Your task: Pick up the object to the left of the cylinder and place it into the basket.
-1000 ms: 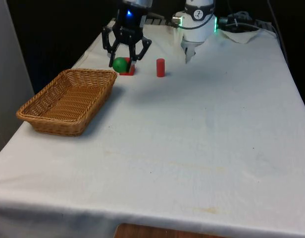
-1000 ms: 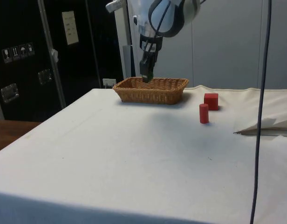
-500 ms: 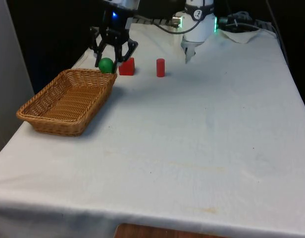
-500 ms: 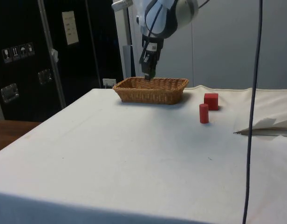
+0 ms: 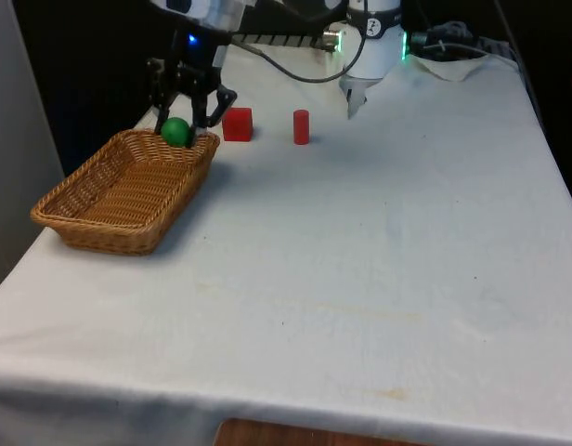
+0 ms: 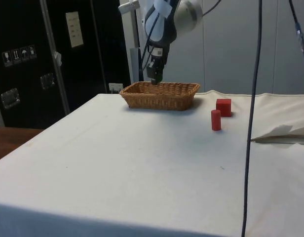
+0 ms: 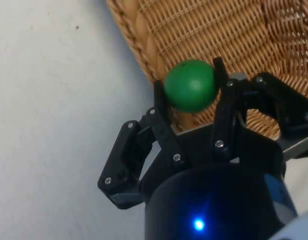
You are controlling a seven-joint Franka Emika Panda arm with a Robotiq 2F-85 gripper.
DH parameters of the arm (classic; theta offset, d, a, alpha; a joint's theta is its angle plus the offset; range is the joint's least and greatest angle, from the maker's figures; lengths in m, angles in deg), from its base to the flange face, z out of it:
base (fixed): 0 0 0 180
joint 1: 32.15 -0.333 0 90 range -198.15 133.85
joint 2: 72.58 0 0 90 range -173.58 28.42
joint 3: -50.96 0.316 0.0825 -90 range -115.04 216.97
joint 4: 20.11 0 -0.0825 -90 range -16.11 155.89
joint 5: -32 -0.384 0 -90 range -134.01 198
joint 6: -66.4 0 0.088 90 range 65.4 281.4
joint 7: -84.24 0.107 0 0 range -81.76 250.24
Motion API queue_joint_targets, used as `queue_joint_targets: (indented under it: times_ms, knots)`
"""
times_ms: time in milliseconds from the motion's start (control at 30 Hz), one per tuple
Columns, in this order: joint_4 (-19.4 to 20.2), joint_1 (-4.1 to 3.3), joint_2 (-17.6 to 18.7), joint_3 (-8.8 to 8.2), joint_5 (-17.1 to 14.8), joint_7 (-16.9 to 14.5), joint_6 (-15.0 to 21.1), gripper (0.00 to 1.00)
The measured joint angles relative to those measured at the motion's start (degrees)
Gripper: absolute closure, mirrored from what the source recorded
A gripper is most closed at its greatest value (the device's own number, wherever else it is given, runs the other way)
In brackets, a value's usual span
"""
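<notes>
My gripper [image 5: 177, 127] is shut on a green ball [image 5: 175, 131], held in the air just above the far rim of the wicker basket [image 5: 82, 217]. In the wrist view the green ball [image 7: 190, 85] sits squeezed between the two black fingers, over the basket's woven edge [image 7: 144, 50]. The red cylinder [image 5: 301, 127] stands upright on the cloth, with a red cube [image 5: 237, 124] to the front view's left of it. From the side, the gripper [image 6: 155, 78] hangs over the basket [image 6: 160, 95], and the cylinder [image 6: 216, 120] and cube [image 6: 223, 107] stand apart from it.
The basket lies near the table's edge on the front view's left. A crumpled white cloth [image 5: 453, 58] lies at the far end. A black cable [image 6: 250, 118] hangs down in the side view. Open white tablecloth [image 5: 360, 260] spreads across the middle and front.
The gripper carried the green ball towards the front view's left, from beside the red cube to above the basket's far rim. The cube and cylinder have not moved.
</notes>
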Motion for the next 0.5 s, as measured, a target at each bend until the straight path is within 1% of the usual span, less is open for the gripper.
queue_joint_targets:
  times_ms: [133,167,200,233,267,367,400,500]
  knots:
    - [-1.3,0.63,2.0,0.00,-3.2,-2.2,0.0,1.00]
    - [-1.6,0.86,2.5,0.00,-4.0,-2.7,0.0,1.00]
    - [-2.3,1.20,3.6,0.00,-5.7,-3.7,-0.1,1.00]
    - [-2.7,1.38,4.1,0.00,-6.5,-4.3,-0.1,1.00]
    - [-2.7,1.38,4.1,0.00,-6.5,-4.3,-0.1,1.00]
    - [-3.7,1.83,5.7,0.00,-9.1,-5.8,-0.1,1.00]
    - [-4.4,2.18,6.8,0.00,-10.7,-6.9,-0.1,1.00]
    - [-5.2,2.52,7.9,0.00,-12.3,-7.8,-0.1,1.00]
